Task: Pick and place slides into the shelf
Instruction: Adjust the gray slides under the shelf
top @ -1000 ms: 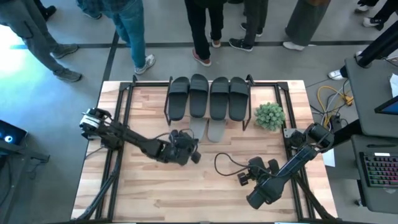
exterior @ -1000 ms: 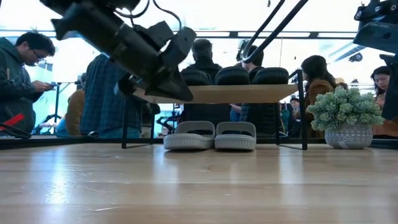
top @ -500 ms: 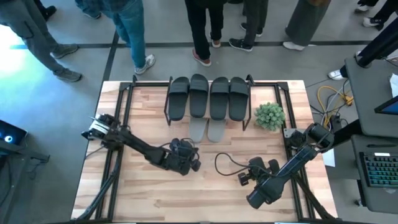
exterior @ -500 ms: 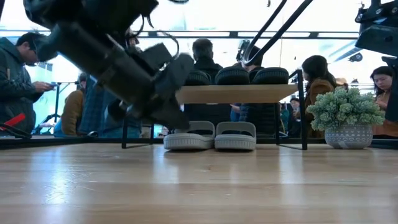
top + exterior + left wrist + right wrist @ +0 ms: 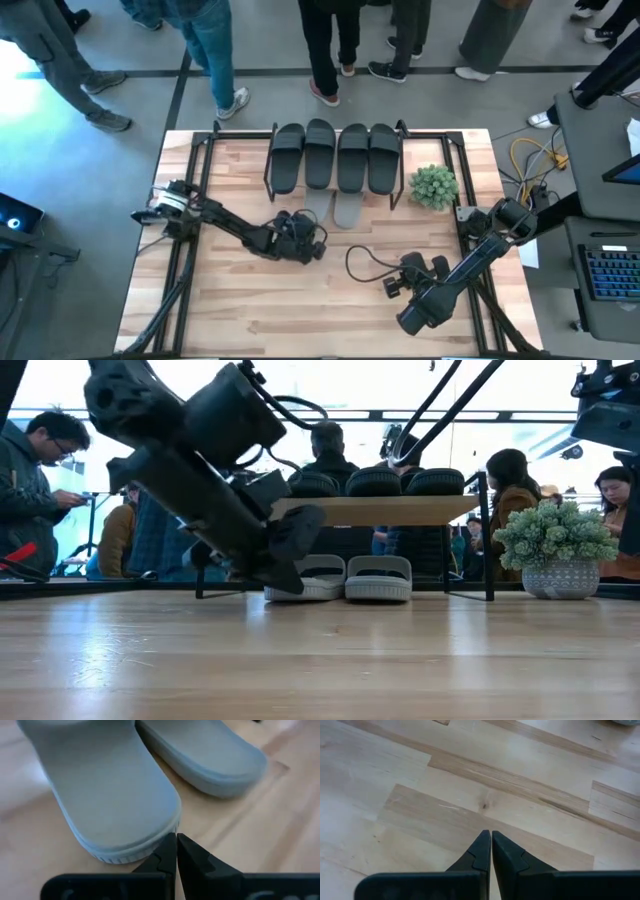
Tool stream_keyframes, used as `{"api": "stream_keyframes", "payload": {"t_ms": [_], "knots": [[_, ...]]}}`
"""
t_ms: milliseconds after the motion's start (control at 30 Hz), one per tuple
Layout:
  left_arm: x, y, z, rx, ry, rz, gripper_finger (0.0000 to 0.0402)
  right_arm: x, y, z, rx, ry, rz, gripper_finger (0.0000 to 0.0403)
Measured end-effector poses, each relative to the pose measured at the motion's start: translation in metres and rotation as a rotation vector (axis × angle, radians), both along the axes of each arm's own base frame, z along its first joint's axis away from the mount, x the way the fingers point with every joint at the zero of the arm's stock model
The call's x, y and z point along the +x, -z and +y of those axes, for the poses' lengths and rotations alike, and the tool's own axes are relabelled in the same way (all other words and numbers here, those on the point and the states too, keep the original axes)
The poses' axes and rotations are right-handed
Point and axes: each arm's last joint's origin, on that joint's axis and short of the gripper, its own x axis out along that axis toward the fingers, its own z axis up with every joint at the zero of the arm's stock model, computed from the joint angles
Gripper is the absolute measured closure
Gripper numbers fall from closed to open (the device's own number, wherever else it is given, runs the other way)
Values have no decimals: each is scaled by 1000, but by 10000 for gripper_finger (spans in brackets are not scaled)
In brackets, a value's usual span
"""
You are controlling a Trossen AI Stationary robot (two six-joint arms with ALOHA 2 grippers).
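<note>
2 smooth rounded light grey slides [image 5: 107,795] on pale plank desk [image 5: 240,310], 4 dark slides [image 5: 337,155] atop shelf [image 5: 400,130], left end effector [image 5: 176,851] pinched together, empty, beside nearer slide's heel, right end effector [image 5: 491,847] together, empty

Table [image 5: 330,300]: pale wood planks, slight sheen. Light grey slides [image 5: 112,795]: matt rubbery, ribbed sole edge. Shelf [image 5: 385,510]: light wood board, thin black metal bars.

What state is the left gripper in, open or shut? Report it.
Shut and empty. In the left wrist view the left gripper has its two dark fingertips pressed together, nothing between them, just short of the heel of a light grey slide.
</note>
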Motion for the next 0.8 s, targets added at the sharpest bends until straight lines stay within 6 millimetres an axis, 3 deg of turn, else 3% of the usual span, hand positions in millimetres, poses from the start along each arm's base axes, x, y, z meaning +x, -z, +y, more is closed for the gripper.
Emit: {"api": "stream_keyframes", "payload": {"t_ms": [233,500,633,800], "knots": [[8,5,19,20,-31,-18,402,0,0,0,0,0,2,394],[13,0,7,-16,68,-57,402,0,0,1,20,7,15,394],[7,-24,-13,-11,146,-110,402,4,0,6,75,-10,-3,394],[-16,-61,-39,16,260,-96,402,22,3,17,226,-83,-101,394]]}}
